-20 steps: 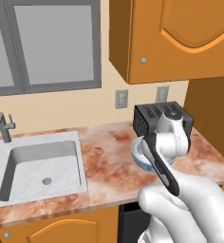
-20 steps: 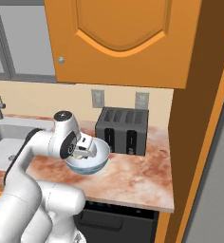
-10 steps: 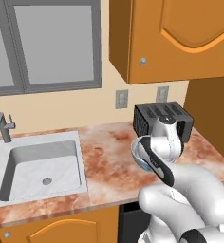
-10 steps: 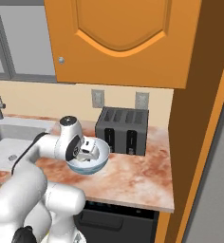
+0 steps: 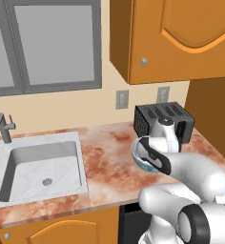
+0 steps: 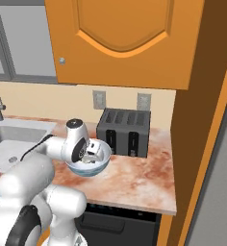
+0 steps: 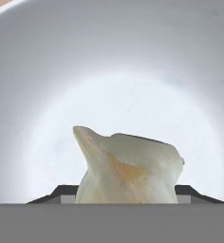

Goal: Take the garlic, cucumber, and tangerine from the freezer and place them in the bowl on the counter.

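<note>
Since a second ago the arm has been tipped further over the bowl (image 6: 89, 161), and the wrist has been lowered toward its rim; bowl, toaster (image 6: 125, 132) and sink (image 5: 38, 167) have not been shifted. Now the gripper (image 6: 90, 154) is seen poised inside the bowl's mouth, and the garlic (image 7: 128, 168) is held between the jaws, pointed tip up and to one side (in the hand view, at least). The jaws are set wide apart with the bulb filling the gap, their dark tips just visible on either side of it.

The white inside of the bowl is spread behind the garlic in the hand view, so the bulb is judged to be hanging just above the bowl's bottom, not yet resting on it. Nothing else can be made out in the bowl from there, though part of the floor is hidden behind the bulb. The low hold is probably chosen so that the release will be short and the garlic will not bounce out.

The bowl stands on the counter (image 6: 134, 178), just in front of the toaster and well to the right of the sink.
</note>
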Controlling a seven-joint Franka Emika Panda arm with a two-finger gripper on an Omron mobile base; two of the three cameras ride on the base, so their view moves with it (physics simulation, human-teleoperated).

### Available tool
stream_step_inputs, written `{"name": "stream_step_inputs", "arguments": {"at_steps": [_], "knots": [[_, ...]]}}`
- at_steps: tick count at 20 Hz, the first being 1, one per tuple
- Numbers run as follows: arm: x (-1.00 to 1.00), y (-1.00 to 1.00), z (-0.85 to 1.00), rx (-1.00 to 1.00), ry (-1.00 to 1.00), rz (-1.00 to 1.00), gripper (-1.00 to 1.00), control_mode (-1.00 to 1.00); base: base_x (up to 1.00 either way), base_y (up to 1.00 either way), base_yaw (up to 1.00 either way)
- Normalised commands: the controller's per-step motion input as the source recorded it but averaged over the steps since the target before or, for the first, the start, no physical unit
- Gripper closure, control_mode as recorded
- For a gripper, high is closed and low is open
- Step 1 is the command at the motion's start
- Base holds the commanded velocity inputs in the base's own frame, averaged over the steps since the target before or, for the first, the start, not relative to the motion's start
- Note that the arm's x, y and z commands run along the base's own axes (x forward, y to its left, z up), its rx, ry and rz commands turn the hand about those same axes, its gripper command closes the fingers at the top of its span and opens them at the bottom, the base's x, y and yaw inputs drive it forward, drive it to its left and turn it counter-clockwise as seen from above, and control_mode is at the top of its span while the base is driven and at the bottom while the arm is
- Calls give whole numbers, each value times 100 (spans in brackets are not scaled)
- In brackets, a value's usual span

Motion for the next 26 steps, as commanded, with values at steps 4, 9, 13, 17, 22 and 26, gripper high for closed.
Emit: {"name": "stream_step_inputs", "arguments": {"at_steps": [4, 9, 13, 17, 22, 26], "knots": [[33, 0, -31, 0, 0, 0, 100, -100, 0, 0, 0], [26, 0, -30, 0, 0, 0, 100, -100, 0, 0, 0], [2, 0, -2, 0, 0, 0, -100, -100, 0, 0, 0], [0, 0, 0, 0, 0, 0, -100, -100, 0, 0, 0], [0, 0, 14, 0, -5, 0, -100, -100, 0, 0, 0], [-3, 0, 54, 0, -7, 0, -100, -100, 0, 0, 0]]}}
